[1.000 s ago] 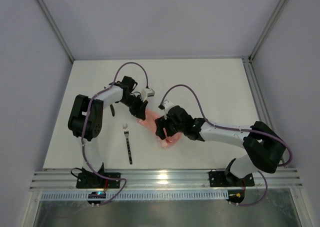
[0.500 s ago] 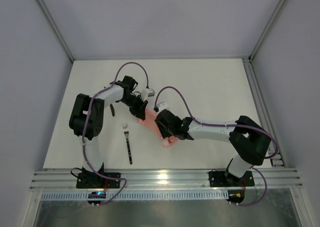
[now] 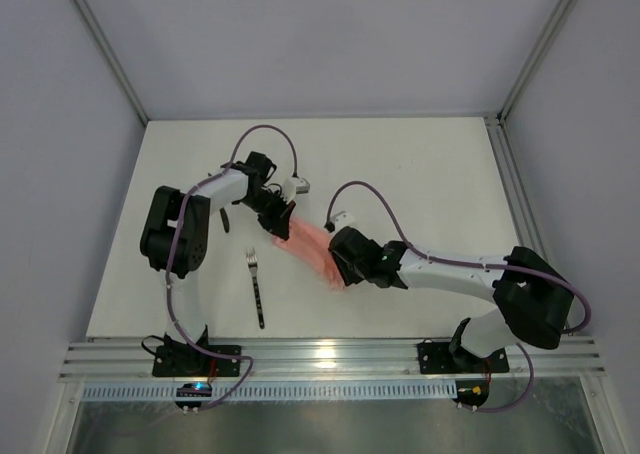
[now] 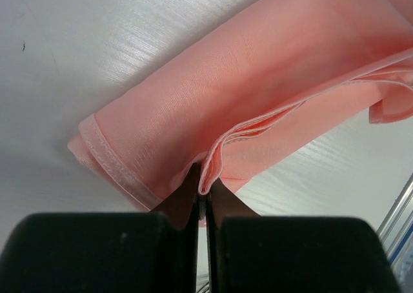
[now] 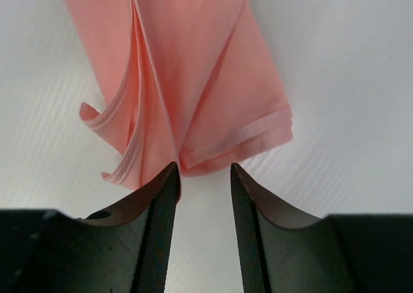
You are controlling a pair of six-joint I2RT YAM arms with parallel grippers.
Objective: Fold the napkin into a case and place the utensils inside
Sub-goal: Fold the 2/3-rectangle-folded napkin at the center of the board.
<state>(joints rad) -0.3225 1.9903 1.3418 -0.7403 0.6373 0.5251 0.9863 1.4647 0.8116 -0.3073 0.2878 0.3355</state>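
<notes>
The pale-pink napkin [image 3: 310, 242] lies on the white table as a folded strip between my two grippers. My left gripper [image 3: 282, 224] is at its far left end, shut on a raised fold of the napkin [image 4: 245, 80], which is pinched between the tips [image 4: 204, 188]. My right gripper [image 3: 338, 270] is at the near right end. Its jaws [image 5: 203, 170] stand apart over bare table, and the napkin's [image 5: 193, 67] layered end just touches the tips. The dark-handled fork [image 3: 256, 284] lies left of the napkin. A slender black piece, probably the knife [image 3: 225, 219], shows beside the left arm.
The white table [image 3: 420, 174] ends at an aluminium rail [image 3: 320, 359] along the near edge, where both arm bases are bolted. Frame posts and grey walls stand on the left, right and far sides. The left arm's cable loops over the table's far left.
The left jaws have shut on the napkin fold. The right gripper has narrowed its jaws and shifted to the napkin's near end. The cloth now lies longer and straighter.
</notes>
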